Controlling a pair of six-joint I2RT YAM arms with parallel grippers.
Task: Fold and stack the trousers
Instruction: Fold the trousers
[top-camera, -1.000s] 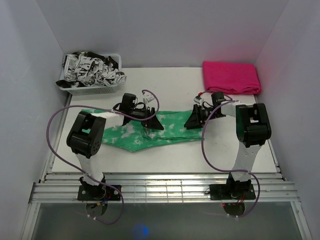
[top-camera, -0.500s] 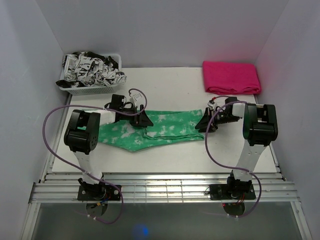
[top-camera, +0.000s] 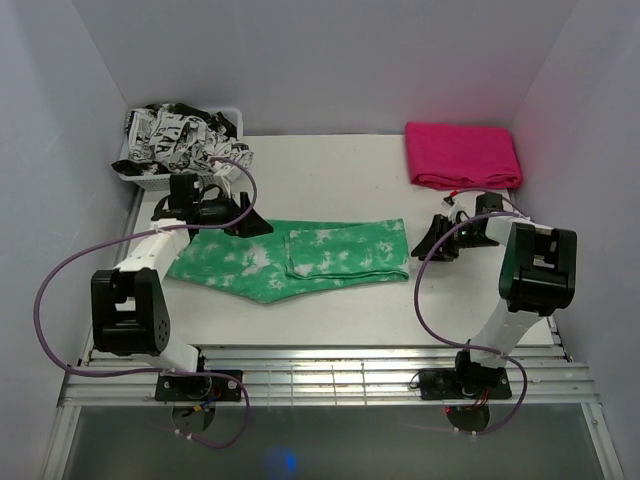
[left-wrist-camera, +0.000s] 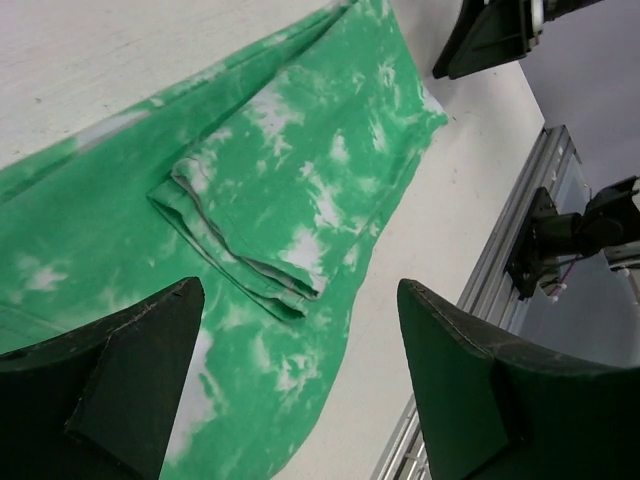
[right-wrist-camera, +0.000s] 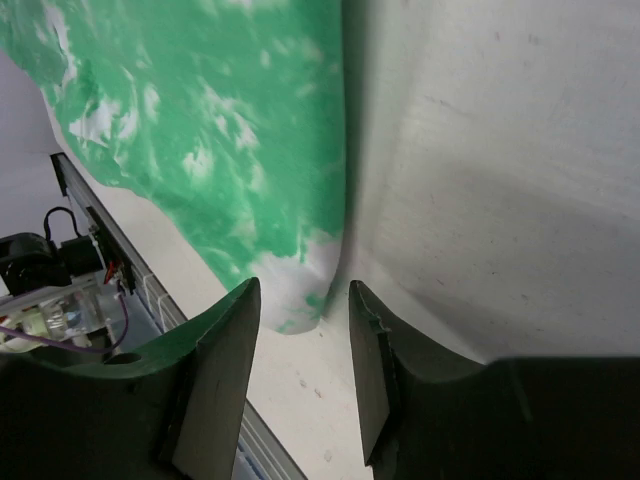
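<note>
While green trousers (top-camera: 300, 258) lie part-folded, you're likely between folds.
Left gripper (top-camera: 252, 226) wide, right gripper (top-camera: 433, 241) narrow, both empty; next, pinch one end and fold across.

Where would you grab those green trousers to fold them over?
Probably a corner of the straight right-hand edge of the green trousers, coming in from the right. That edge lies flat and uncovered on the table, and the right gripper sits open just beside it.
</note>
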